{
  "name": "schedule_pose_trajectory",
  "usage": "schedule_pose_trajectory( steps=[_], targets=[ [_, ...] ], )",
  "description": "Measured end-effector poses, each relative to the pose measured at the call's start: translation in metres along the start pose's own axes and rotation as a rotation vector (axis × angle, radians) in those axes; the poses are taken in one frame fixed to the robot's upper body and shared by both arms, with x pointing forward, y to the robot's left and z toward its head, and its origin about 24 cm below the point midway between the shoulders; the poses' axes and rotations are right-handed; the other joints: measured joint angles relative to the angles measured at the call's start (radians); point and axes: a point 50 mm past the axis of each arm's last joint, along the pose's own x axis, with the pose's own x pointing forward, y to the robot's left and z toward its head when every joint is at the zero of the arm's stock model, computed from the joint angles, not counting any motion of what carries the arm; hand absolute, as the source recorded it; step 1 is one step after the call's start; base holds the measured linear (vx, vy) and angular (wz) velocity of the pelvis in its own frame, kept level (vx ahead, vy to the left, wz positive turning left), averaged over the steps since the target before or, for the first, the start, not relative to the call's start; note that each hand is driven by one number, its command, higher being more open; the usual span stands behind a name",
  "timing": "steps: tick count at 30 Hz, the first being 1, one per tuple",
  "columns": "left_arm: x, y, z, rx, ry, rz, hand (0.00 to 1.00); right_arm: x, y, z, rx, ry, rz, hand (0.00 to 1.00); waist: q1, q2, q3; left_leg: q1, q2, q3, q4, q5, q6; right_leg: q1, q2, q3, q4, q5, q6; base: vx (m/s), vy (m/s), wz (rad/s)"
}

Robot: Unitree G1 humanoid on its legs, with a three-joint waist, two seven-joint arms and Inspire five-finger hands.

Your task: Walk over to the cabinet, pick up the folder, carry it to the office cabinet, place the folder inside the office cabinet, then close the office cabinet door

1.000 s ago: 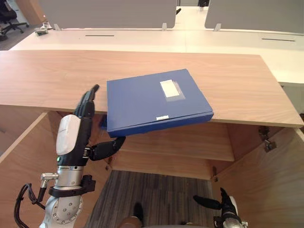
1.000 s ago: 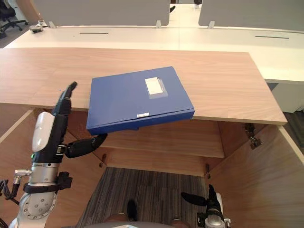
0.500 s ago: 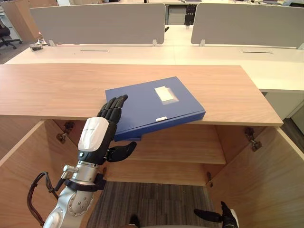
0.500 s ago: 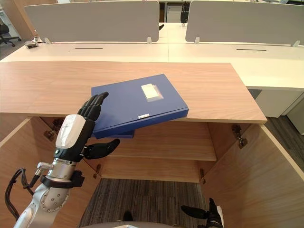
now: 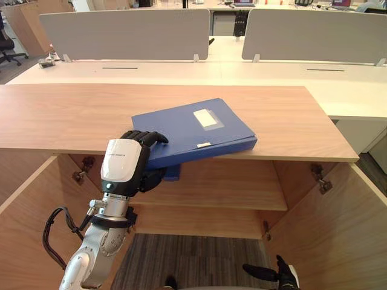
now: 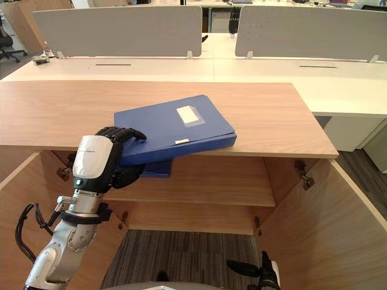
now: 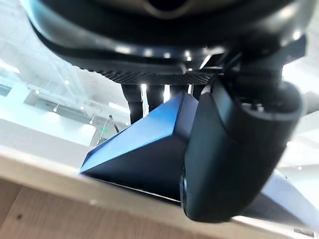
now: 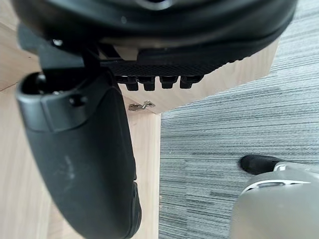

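Left hand (image 5: pixel 129 162) clamped on the blue folder (image 5: pixel 196 128), fingers curled over its near left corner and thumb beneath, where that corner overhung the front edge of the cabinet top (image 5: pixel 54 115). Right hand (image 5: pixel 278 277) hung low, fingers relaxed. I judged the walk done and the grasp made; lift, carry, placing and door closing remained. Half a second earlier the fingers lay straight over the folder, thumb clear.
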Motion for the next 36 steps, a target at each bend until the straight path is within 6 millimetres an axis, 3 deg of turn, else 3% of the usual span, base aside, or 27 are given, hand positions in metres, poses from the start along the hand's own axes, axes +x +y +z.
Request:
schedule_pose_trajectory(
  steps=[6,8,13,18,25,27,30,36],
  targets=[
    [-0.001,0.000,0.001,-0.074,0.068,0.049,0.00,0.000,0.002,0.017,0.028,-0.068,0.002,1.00,-0.003,-0.004,-0.002,0.004,0.002,0.018,0.000,-0.002,-0.002,-0.004,0.002,0.020,-0.007,0.017,0.016,0.01,0.002,-0.09],
    [-0.005,0.003,0.008,-0.163,0.101,0.084,0.00,-0.005,0.004,0.040,0.061,-0.180,0.008,1.00,-0.024,-0.008,0.001,0.004,0.001,0.021,0.001,-0.002,-0.001,-0.006,0.001,0.025,-0.005,0.021,0.015,0.01,0.010,-0.08],
    [-0.008,0.014,0.035,-0.433,0.068,0.134,0.00,-0.023,0.011,0.087,0.162,-0.409,0.038,1.00,-0.034,-0.015,0.005,0.003,0.003,0.042,0.000,-0.004,0.000,-0.021,0.001,0.046,-0.004,0.024,0.015,-0.03,0.016,-0.12],
    [-0.014,0.028,0.045,-0.799,0.108,0.226,0.00,-0.063,0.014,0.136,0.333,-0.687,0.111,1.00,-0.047,-0.021,0.021,0.003,0.005,0.071,0.002,-0.007,0.002,-0.039,0.001,0.075,-0.004,0.033,0.016,-0.01,0.024,-0.16],
    [-0.013,0.041,0.043,-1.261,0.106,0.301,0.00,-0.117,0.005,0.184,0.430,-0.992,0.309,1.00,-0.047,-0.038,0.033,0.007,0.003,0.091,0.006,-0.011,0.004,-0.045,-0.001,0.095,-0.007,0.045,0.021,0.01,0.017,-0.10],
    [-0.014,0.044,0.044,-1.333,0.094,0.306,0.00,-0.118,0.004,0.180,0.420,-0.989,0.354,1.00,-0.048,-0.040,0.036,0.009,0.003,0.104,0.006,-0.019,-0.002,-0.051,-0.001,0.106,-0.007,0.047,0.021,0.00,0.018,-0.20],
    [-0.014,0.045,0.043,-1.413,0.076,0.297,0.00,-0.139,-0.004,0.194,0.413,-1.103,0.441,1.00,-0.052,-0.036,0.039,0.010,0.001,0.122,0.006,-0.027,-0.002,-0.063,-0.003,0.129,-0.006,0.053,0.025,0.00,0.029,-0.22],
    [-0.013,0.041,0.049,-1.665,0.005,0.231,0.00,-0.182,-0.005,0.245,0.499,-1.426,0.623,1.00,-0.055,-0.037,0.039,0.011,-0.002,0.132,0.006,-0.029,-0.002,-0.073,-0.004,0.144,-0.003,0.055,0.029,0.00,0.010,-0.07]
  ],
)
